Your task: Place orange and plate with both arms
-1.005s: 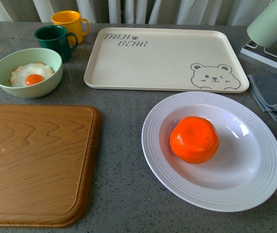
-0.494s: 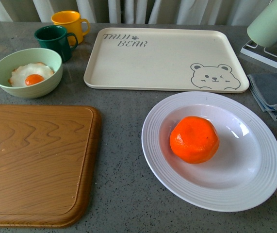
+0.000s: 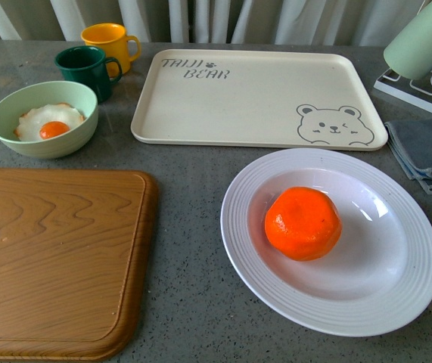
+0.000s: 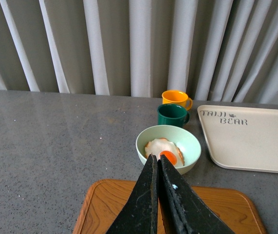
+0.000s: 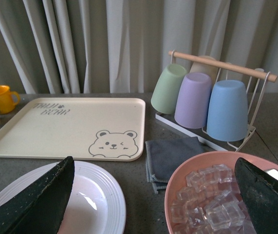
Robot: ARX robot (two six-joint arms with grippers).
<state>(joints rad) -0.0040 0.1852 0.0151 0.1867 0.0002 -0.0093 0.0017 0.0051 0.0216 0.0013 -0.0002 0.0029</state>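
Note:
The orange (image 3: 303, 223) lies in the middle of the white ridged plate (image 3: 238, 227) on the grey table, front right in the front view. Neither gripper shows in the front view. In the left wrist view my left gripper (image 4: 156, 158) is shut and empty, raised above the wooden cutting board (image 4: 109, 209). In the right wrist view my right gripper (image 5: 153, 170) is open wide and empty; part of the plate (image 5: 100, 204) shows by one finger (image 5: 41, 200). The orange is hidden in that view.
A cream bear-print tray (image 3: 253, 94) lies behind the plate. A pale green bowl (image 3: 19, 140) with a fried egg, a green mug (image 3: 87, 68) and a yellow mug (image 3: 110, 41) stand back left. A grey cloth (image 3: 427, 147) and cup rack (image 5: 212, 97) are right; a pink bowl of ice (image 5: 177, 180) too.
The whole scene has slipped slightly downward in the front view, as if the camera tilted. The orange, plate and other things keep their places on the table.

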